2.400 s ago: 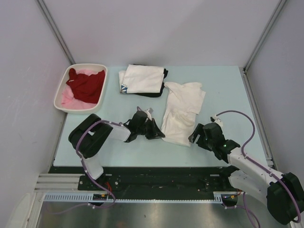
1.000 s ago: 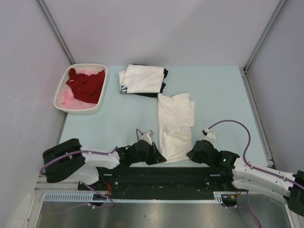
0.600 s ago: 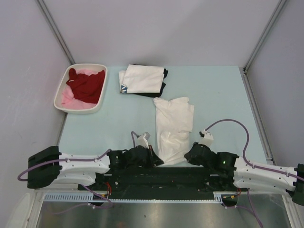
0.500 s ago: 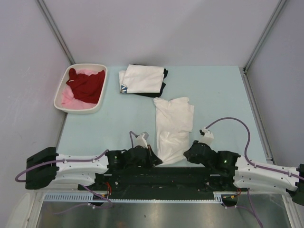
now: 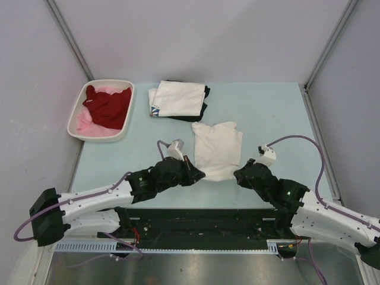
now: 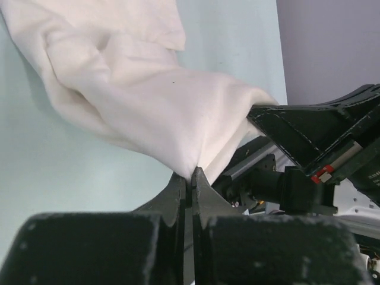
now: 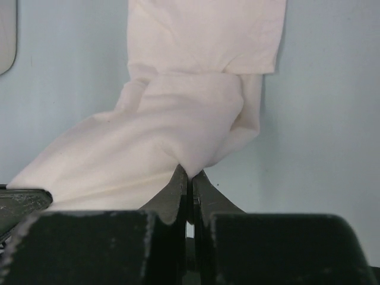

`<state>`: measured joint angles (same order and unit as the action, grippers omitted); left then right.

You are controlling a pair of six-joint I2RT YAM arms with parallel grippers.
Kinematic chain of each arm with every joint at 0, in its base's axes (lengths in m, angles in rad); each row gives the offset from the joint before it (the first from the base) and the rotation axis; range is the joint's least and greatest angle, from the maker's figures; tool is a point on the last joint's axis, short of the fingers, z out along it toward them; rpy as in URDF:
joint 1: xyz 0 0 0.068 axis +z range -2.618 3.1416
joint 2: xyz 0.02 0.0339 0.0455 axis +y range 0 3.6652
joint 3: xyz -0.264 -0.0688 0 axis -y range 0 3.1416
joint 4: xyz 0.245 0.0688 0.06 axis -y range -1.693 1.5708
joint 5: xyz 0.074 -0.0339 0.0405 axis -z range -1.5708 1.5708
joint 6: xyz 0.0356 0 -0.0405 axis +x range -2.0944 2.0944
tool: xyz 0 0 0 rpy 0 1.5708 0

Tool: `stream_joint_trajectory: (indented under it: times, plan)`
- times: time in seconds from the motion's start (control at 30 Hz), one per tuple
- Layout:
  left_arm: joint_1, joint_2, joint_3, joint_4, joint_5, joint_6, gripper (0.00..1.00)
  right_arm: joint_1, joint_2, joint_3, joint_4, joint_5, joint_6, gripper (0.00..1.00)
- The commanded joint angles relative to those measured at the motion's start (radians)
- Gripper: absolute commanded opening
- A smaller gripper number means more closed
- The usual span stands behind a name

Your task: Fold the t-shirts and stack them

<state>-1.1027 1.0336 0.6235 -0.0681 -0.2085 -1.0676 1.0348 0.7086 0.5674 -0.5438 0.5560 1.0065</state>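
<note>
A cream-white t-shirt (image 5: 217, 148) lies on the pale blue table, its near hem lifted and doubled back over itself. My left gripper (image 5: 196, 176) is shut on the hem's left corner (image 6: 191, 169). My right gripper (image 5: 238, 174) is shut on the right corner (image 7: 190, 172). Both wrist views show the cloth (image 6: 148, 101) (image 7: 178, 130) stretched between the two grips. Behind it lies a folded stack: a cream-white t-shirt with a small blue mark (image 5: 177, 98) on top of a black one (image 5: 205, 101). A dark red t-shirt (image 5: 108, 105) and a pink one (image 5: 84, 123) are in the basin.
The white oval basin (image 5: 74, 116) stands at the table's far left. Grey walls close in the table on three sides. The black base rail (image 5: 190, 222) runs along the near edge under both arms.
Both grippers, still shut on the shirt's near corners, have moved away from the near edge toward the back, carrying the hem up over the shirt. The shirt now looks shorter.
</note>
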Motion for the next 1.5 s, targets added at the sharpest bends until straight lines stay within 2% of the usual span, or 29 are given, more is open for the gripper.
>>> stream_joint_trajectory:
  times: [0.0, 0.23, 0.33, 0.73, 1.03, 1.27, 1.3, 1.33, 1.37, 1.4, 1.43, 1.47]
  plan:
    - [0.092, 0.054, 0.056, 0.056, 0.086, 0.096, 0.0, -0.158, 0.044, 0.042, 0.091, -0.06, -0.11, 0.0]
    - [0.24, 0.184, 0.091, 0.152, 0.201, 0.117, 0.0, -0.399, 0.173, 0.054, 0.289, -0.301, -0.206, 0.0]
    - [0.306, 0.247, 0.108, 0.207, 0.29, 0.113, 0.0, -0.455, 0.273, 0.075, 0.363, -0.369, -0.227, 0.0]
    - [0.504, 0.591, 0.36, 0.286, 0.509, 0.126, 0.0, -0.627, 0.618, 0.244, 0.594, -0.514, -0.273, 0.0]
    - [0.604, 0.784, 0.516, 0.303, 0.57, 0.101, 0.0, -0.722, 0.879, 0.411, 0.657, -0.61, -0.295, 0.0]
    - [0.665, 0.92, 0.631, 0.275, 0.587, 0.104, 0.0, -0.74, 1.066, 0.511, 0.699, -0.633, -0.29, 0.0]
    - [0.678, 0.936, 0.659, 0.268, 0.584, 0.104, 0.06, -0.742, 1.086, 0.523, 0.703, -0.634, -0.287, 0.0]
    - [0.684, 0.951, 0.671, 0.268, 0.583, 0.104, 0.17, -0.743, 1.11, 0.551, 0.715, -0.628, -0.286, 0.07]
    - [0.69, 0.983, 0.686, 0.268, 0.58, 0.103, 0.35, -0.746, 1.155, 0.568, 0.719, -0.621, -0.283, 0.41]
    - [0.705, 0.999, 0.724, 0.264, 0.569, 0.101, 0.81, -0.752, 1.178, 0.586, 0.72, -0.614, -0.281, 0.57]
    - [0.714, 1.017, 0.754, 0.257, 0.564, 0.101, 0.99, -0.759, 1.189, 0.603, 0.751, -0.605, -0.281, 0.73]
    - [0.724, 1.043, 0.787, 0.219, 0.563, 0.106, 1.0, -0.765, 1.195, 0.604, 0.771, -0.588, -0.289, 0.99]
